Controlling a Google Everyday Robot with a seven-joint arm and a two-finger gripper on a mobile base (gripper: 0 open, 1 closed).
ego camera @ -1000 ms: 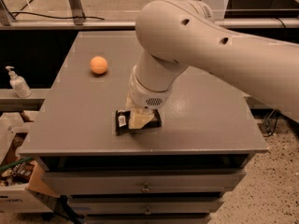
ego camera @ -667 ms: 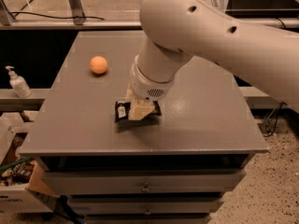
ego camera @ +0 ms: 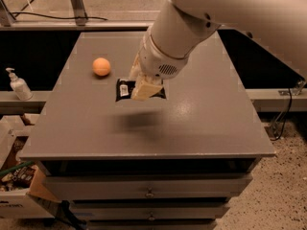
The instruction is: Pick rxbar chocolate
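In the camera view, the gripper (ego camera: 143, 91) hangs over the middle of the grey table (ego camera: 206, 128), on the end of the arm that reaches in from the upper right. Its pale fingers (ego camera: 145, 87) are clamped across the rxbar chocolate (ego camera: 123, 88), whose white-labelled end sticks out to the left. A soft shadow lies on the tabletop nearer the front edge, apart from the bar. That suggests the bar hangs clear of the surface rather than resting on it.

Judged from this, the grasp is made and the lift is under way. What is left is to raise the bar further and hold it securely.

The orange ball (ego camera: 101, 66) sits near the bar's labelled end, up and to the left, not touching it. The rest of the tabletop around the gripper is bare, and every table edge is well away from it. Straight up looks unobstructed. A pump bottle (ego camera: 17, 84) stands on a ledge beyond the left edge.
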